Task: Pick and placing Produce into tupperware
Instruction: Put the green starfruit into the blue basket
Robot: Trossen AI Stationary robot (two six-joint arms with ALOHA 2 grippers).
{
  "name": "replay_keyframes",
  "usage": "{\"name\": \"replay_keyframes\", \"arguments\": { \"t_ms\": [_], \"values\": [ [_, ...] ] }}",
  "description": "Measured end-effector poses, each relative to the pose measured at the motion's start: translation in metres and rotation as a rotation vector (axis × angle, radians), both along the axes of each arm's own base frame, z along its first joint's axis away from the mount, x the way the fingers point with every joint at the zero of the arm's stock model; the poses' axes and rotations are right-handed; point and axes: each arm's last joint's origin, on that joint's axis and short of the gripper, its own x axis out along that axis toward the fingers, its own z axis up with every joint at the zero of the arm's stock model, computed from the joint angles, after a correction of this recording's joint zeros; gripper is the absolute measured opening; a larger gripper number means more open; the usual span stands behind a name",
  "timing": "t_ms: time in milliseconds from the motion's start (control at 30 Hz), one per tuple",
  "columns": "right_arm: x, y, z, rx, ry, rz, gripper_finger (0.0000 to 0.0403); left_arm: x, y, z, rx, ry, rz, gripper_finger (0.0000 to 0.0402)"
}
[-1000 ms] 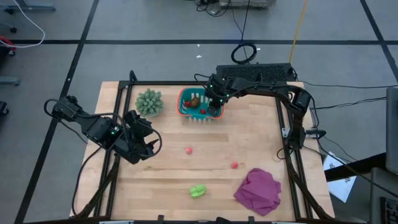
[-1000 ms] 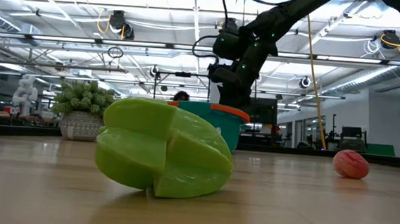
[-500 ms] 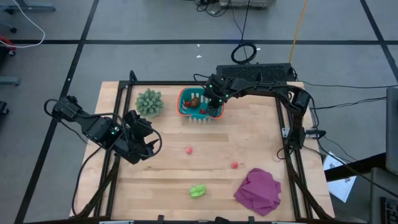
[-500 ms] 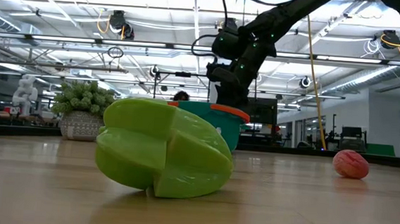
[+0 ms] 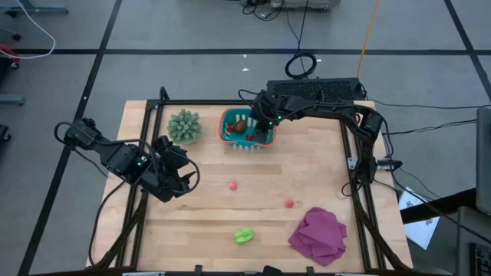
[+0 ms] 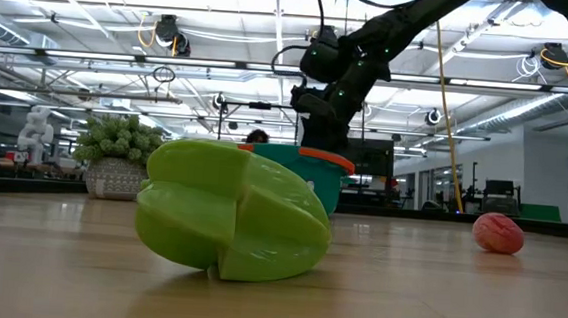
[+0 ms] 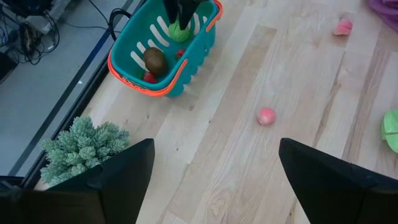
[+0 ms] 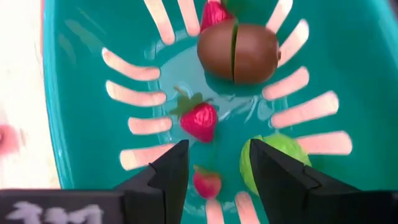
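Observation:
The teal tupperware (image 5: 223, 126) with the orange rim stands at the table's far middle. In it lie a brown kiwi (image 8: 237, 53), three small red strawberries (image 8: 199, 121) and a light-green piece (image 8: 286, 152). My right gripper (image 8: 214, 168) reaches down into the tub, open; the green piece lies just beyond one finger, and a strawberry shows between the fingers. On the bare table lie two red pieces (image 5: 233, 184) (image 5: 289, 203) and a green star-shaped piece (image 5: 244, 235). My left gripper (image 7: 214, 162) waits open above the table's left side.
A spiky grey-green plant (image 5: 185, 126) stands just left of the tub. A magenta cloth (image 5: 318, 235) lies at the near right corner. Black frame rails (image 5: 359, 176) run along the table's left and right edges. Bare wood lies between the tub and the loose pieces.

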Motion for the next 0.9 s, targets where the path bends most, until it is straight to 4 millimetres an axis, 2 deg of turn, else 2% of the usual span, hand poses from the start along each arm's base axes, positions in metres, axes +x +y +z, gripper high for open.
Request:
{"name": "replay_keyframes", "arguments": {
  "t_ms": [100, 267, 467, 533, 633, 800, 900],
  "values": [
    [0.002, -0.001, 0.005, -0.024, -0.041, 0.005, 0.016, 0.0, 0.0, 0.0, 0.0, 0.0, 0.0, 0.0349],
    [0.003, 0.002, 0.026, -0.056, -0.127, 0.021, 0.0161, 0.0, 0.0, 0.0, 0.0, 0.0, 0.0, 0.0349],
    [-0.001, 0.028, 0.063, -0.088, -0.213, 0.076, 0.0161, 0.0, 0.0, 0.0, -0.001, 0.0, 0.0, 0.0349],
    [-0.002, 0.046, 0.076, -0.09, -0.239, 0.113, 0.0162, 0.0, 0.0, 0.0, -0.002, -0.002, 0.0, 0.0349],
    [0.001, 0.084, 0.088, -0.076, -0.26, 0.204, 0.0162, 0.0, 0.0, 0.0, -0.006, -0.006, 0.004, 0.0349],
    [0.006, 0.159, 0.086, -0.024, -0.222, 0.389, 0.0162, 0.001, -0.001, 0.0, -0.016, -0.008, 0.002, 0.0349],
    [0.007, 0.196, 0.081, -0.012, -0.217, 0.49, 0.0162, 0.002, -0.001, 0.0, -0.02, -0.017, 0.001, 0.0349]
  ]
}}
